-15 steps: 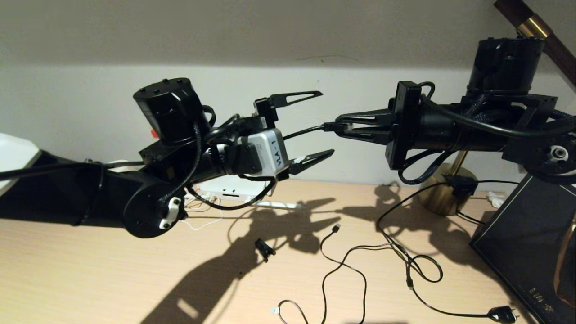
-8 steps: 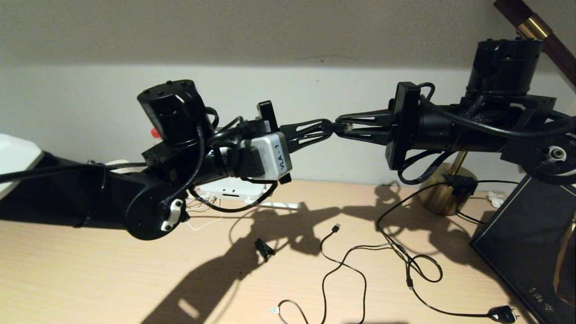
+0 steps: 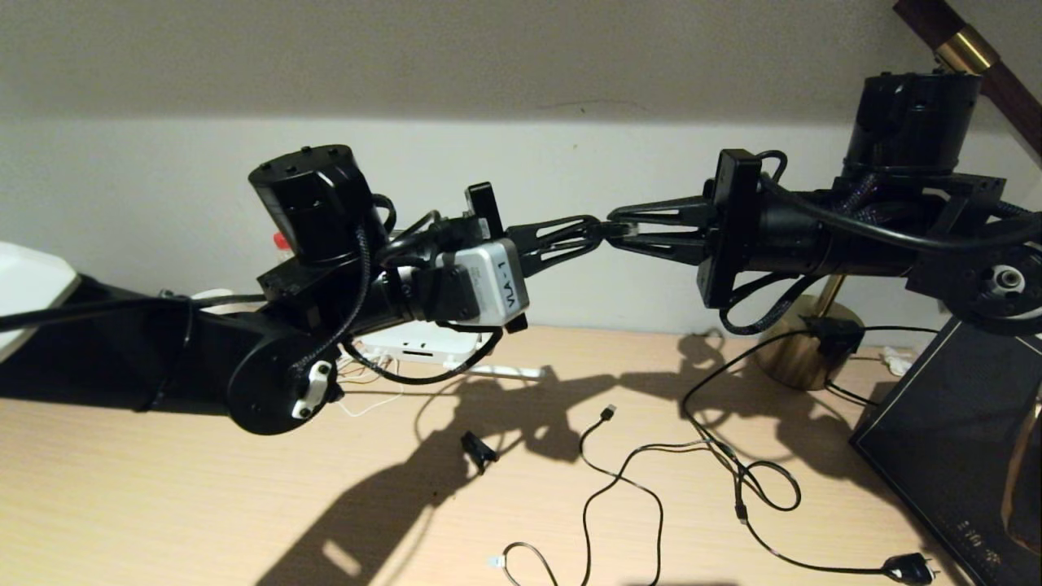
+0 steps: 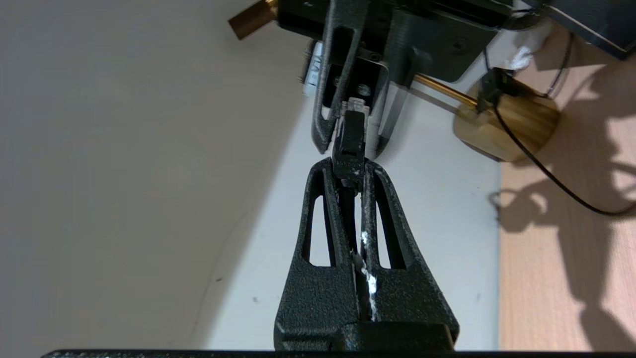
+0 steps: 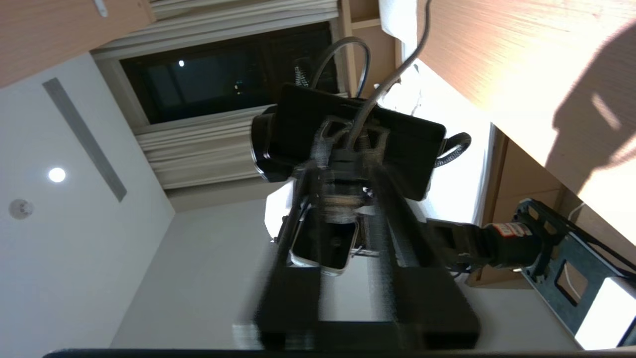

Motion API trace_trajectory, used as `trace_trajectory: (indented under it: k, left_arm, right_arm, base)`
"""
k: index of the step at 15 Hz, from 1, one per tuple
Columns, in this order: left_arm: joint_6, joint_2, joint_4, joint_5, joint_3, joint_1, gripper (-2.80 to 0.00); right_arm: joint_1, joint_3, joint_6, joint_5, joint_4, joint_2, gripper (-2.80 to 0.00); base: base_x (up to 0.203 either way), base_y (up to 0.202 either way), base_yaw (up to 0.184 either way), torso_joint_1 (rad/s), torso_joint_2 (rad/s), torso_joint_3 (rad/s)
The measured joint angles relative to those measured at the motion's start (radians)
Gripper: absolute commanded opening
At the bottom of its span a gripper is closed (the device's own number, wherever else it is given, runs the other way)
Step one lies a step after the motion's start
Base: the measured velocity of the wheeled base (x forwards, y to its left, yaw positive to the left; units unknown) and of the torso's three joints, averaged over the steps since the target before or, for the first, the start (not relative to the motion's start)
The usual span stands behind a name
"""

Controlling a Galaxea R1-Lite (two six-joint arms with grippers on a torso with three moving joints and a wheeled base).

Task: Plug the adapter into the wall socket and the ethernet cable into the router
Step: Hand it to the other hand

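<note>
Both grippers meet tip to tip in mid-air above the desk. My right gripper (image 3: 612, 230) is opening on the ethernet cable's connector (image 4: 354, 130), a black boot with a clear tip. My left gripper (image 4: 348, 171) is shut on the black ethernet cable (image 4: 346, 209) just behind that boot. The router (image 3: 417, 342) is a flat white box on the desk by the wall, mostly hidden behind my left arm; one white antenna (image 3: 506, 371) lies beside it. The adapter and the wall socket are out of view.
On the desk lie a small black clip (image 3: 479, 450), a black USB-tipped cable (image 3: 606, 413) and a lamp cord ending in a black plug (image 3: 910, 567). A brass lamp base (image 3: 802, 346) stands at the back right, with a dark box (image 3: 952, 439) at the right edge.
A second ago my left gripper was open around the cable; it then turned and shut on it next to the right gripper's tips. In the last half second the arms held still while my right gripper began to open.
</note>
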Motion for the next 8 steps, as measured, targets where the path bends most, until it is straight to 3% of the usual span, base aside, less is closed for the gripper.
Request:
trace_trajectory:
  k: [5,6,8]
  left_arm:
    - [-0.026,-0.011,0.001,-0.003,0.051,0.005,-2.8]
    - [-0.073,-0.024,-0.001,-0.003,0.083,0.016,-2.8]
    - [-0.23,-0.058,-0.006,-0.001,0.138,0.041,-2.8]
  right_arm:
    - [-0.013,0.009,0.002,-0.005,0.001,-0.001,0.0]
    - [-0.029,0.015,-0.001,-0.01,0.0,-0.004,0.0]
    - [-0.069,0.033,-0.033,-0.053,-0.003,-0.023,0.0]
  base:
    - [0.0,0.0,0.0,0.0,0.0,0.0]
    - [0.0,0.0,0.0,0.0,0.0,0.0]
    - [0.0,0.0,0.0,0.0,0.0,0.0]
